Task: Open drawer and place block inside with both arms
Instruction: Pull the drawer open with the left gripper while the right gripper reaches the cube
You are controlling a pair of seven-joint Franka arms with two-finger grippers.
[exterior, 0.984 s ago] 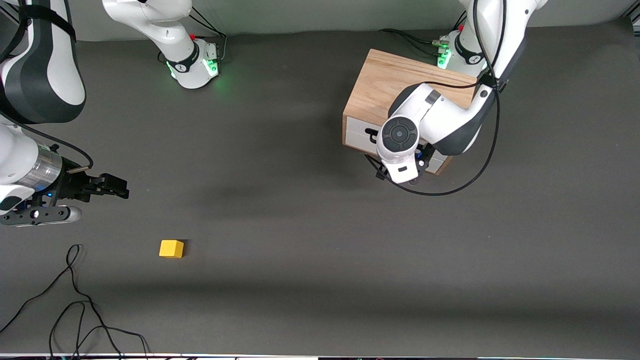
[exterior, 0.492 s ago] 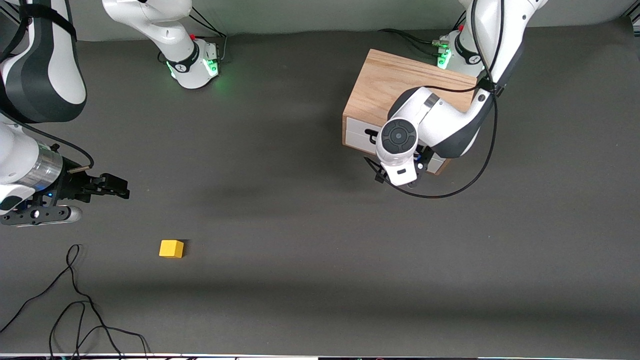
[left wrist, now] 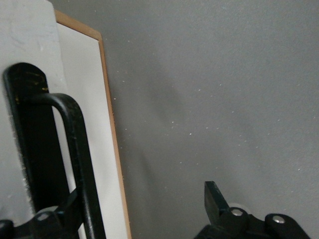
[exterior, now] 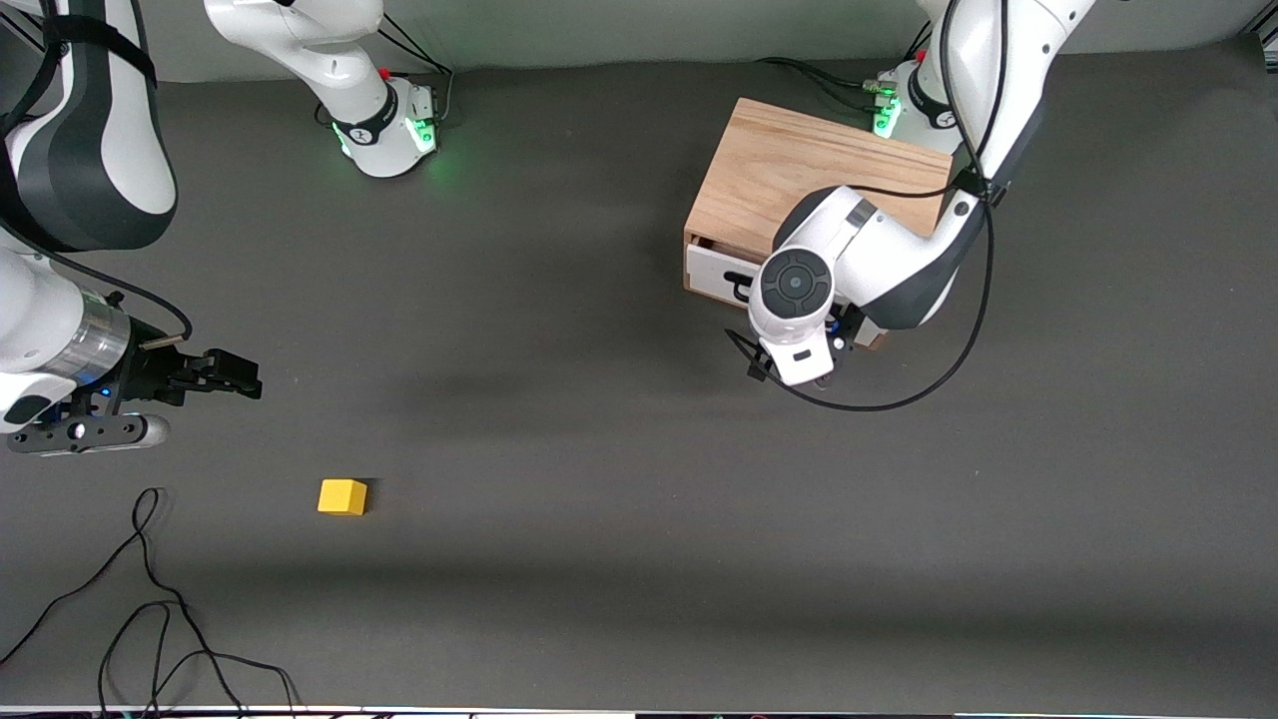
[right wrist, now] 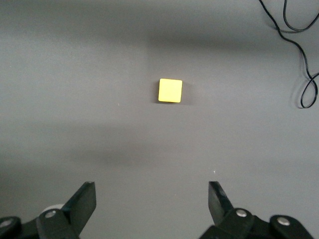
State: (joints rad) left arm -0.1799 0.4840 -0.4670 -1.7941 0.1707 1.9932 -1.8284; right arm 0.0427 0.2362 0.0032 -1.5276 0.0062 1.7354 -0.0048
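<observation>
The light oak box [exterior: 799,170] stands near the left arm's base. Its drawer [exterior: 711,272], with a white front, stands out a crack, with a dark gap under the box top. My left gripper [left wrist: 142,194] is at the black bar handle [left wrist: 75,149]. It is open, with one finger tucked under the bar and the other wide off over the mat. In the front view the wrist hides it. The yellow block [exterior: 342,496] lies on the mat toward the right arm's end. My right gripper [exterior: 245,382] is open and empty, with the block [right wrist: 170,90] ahead of its fingers.
A loose black cable [exterior: 150,599] lies on the mat near the front edge at the right arm's end, and it also shows in the right wrist view [right wrist: 299,50]. The left arm's own cable [exterior: 899,389] loops beside the drawer front.
The left wrist has drawn back from the box toward the front camera, and the drawer front has come out a little with it. The right arm has barely shifted. The block has not moved.
</observation>
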